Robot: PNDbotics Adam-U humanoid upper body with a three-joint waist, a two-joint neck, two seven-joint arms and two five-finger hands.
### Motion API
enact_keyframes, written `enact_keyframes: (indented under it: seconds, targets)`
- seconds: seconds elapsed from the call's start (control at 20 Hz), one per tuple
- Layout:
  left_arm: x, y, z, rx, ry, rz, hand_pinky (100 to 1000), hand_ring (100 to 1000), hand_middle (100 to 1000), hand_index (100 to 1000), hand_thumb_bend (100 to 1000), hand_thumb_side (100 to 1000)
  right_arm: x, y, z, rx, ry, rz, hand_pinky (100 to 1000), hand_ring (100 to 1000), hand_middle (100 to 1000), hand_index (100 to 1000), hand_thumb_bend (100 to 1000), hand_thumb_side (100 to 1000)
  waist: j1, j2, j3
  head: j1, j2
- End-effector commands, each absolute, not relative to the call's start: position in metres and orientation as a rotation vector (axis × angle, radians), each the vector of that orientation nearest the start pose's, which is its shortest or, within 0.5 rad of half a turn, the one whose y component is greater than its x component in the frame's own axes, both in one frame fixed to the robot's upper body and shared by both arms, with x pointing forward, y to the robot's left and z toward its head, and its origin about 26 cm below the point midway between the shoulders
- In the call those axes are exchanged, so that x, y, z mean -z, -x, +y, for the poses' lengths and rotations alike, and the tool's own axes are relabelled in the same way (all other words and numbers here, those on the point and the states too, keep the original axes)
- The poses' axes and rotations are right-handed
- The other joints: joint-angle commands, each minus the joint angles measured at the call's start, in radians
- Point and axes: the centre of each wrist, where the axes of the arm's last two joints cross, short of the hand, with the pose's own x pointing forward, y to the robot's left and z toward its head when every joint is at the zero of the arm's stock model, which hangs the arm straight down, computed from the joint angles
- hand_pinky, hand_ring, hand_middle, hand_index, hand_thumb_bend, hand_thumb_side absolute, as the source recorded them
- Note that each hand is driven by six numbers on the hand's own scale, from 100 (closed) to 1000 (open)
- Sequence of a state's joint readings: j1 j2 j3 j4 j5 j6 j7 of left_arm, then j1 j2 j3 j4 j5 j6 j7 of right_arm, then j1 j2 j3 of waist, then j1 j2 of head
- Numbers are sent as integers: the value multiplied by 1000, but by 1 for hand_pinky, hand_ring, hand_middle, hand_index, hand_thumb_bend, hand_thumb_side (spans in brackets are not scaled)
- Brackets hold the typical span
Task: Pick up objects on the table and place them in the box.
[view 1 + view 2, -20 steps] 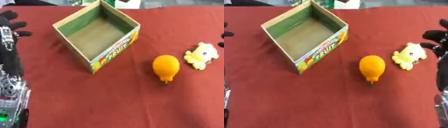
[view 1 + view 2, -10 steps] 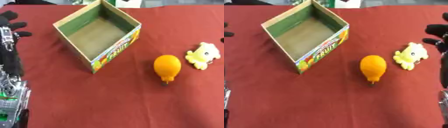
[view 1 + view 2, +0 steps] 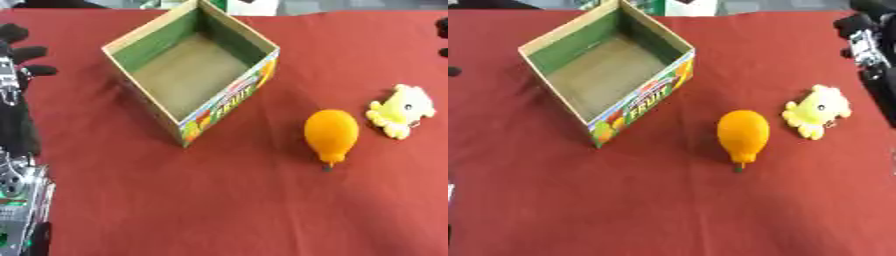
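Two things wait on the red-covered counter (image 3: pixel 219 210), both well apart from the box (image 3: pixel 188 75) and on its right: an orange fruit (image 3: pixel 331 134) with a short dark stem at its near end, and just beyond it, a pale yellow plush toy (image 3: pixel 816 109). The fruit is smooth, rounded and tapering toward the stem, probably a light hollow plastic model, stiff and somewhat slippery; it looks best taken across its broad middle, with fingers on one flank and thumb on the other, since the narrow stem end would likely slide out. It may roll when nudged. The plush toy looks soft, light and squashy, with small stubby limbs and a fuzzy surface that should not slip; a pinch round its body ought to do, and it is in no way fragile. The box is open-topped cardboard, brown inside with green inner walls and printed fruit pictures outside, standing cornerwise to the robot; it holds nothing yet, and its thin walls would probably shift if bumped. The cloth on the counter looks matte and slightly napped. The left hand (image 3: pixel 19 47) shows at the left edge, level with the box, fingers spread and holding nothing. The right hand (image 3: pixel 866 35) shows at the upper right, beyond the plush toy and touching neither thing; whether its fingers are spread or curled cannot be told.
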State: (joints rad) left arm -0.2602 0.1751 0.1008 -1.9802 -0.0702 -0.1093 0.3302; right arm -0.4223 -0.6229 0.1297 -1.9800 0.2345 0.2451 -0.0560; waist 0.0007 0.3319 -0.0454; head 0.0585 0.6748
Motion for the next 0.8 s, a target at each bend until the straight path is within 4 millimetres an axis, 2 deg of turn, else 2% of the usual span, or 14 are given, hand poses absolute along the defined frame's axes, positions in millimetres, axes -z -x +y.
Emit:
enact_keyframes:
  seconds: [0.05,0.3,0.65,0.8]
  targets:
    - [-184,-296,267,-172,-372,-2386,548,656,692,765,100,724,-262,-302,-265,-874,788,-2061,763,840,772,926,100,938,-2,-22,2,-8,-9]
    - [-184,-296,266,-166,-367,-2384,548,656,692,765,100,723,-279,-302,-261,-1051,842,-1993,780,858,786,929,100,951,-3,-25,5,-19,-10]
    - [-185,-296,268,-148,-376,-2387,549,657,694,766,100,717,-296,-300,-259,-1202,842,-1855,803,885,796,940,100,931,-6,-30,8,-26,-8]
    - [-187,-296,271,-127,-393,-2400,550,660,698,769,100,705,-298,-300,-258,-1233,826,-1789,805,902,799,960,191,885,-5,-30,11,-29,-10]
